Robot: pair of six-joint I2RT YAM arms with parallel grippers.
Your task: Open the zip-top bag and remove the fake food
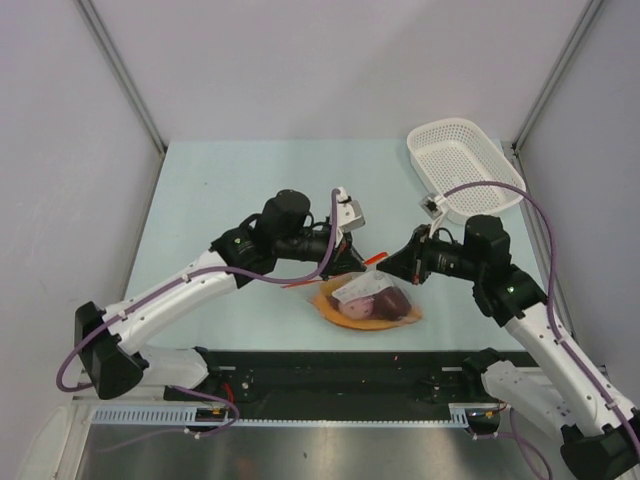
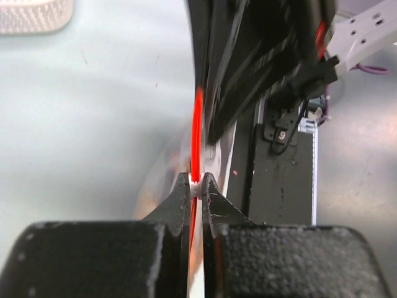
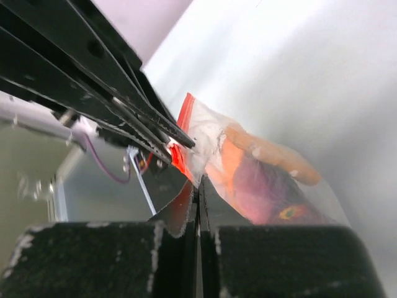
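Room lies open behind; left gripper point(image 2: 196, 184) and right gripper point(image 3: 198, 191) clench the zip-top bag point(image 1: 365, 303) at its mouth (fake food point(image 3: 260, 186) inside).

the zip-top bag point(image 1: 365, 300) is showing clear and glossy, its zip strip point(image 2: 196, 136) glowing red-orange. the fake food point(image 3: 267, 180) inside is showing orange, purple-pink and dark maroon. the basket point(image 1: 462, 165) is looking white with a fine perforated grid. the surface point(image 1: 230, 190) is reading pale blue-green. the left gripper point(image 2: 195, 181) and right gripper point(image 3: 198, 187) are showing grainy matte black, and a cable point(image 1: 60, 370) is running purple.
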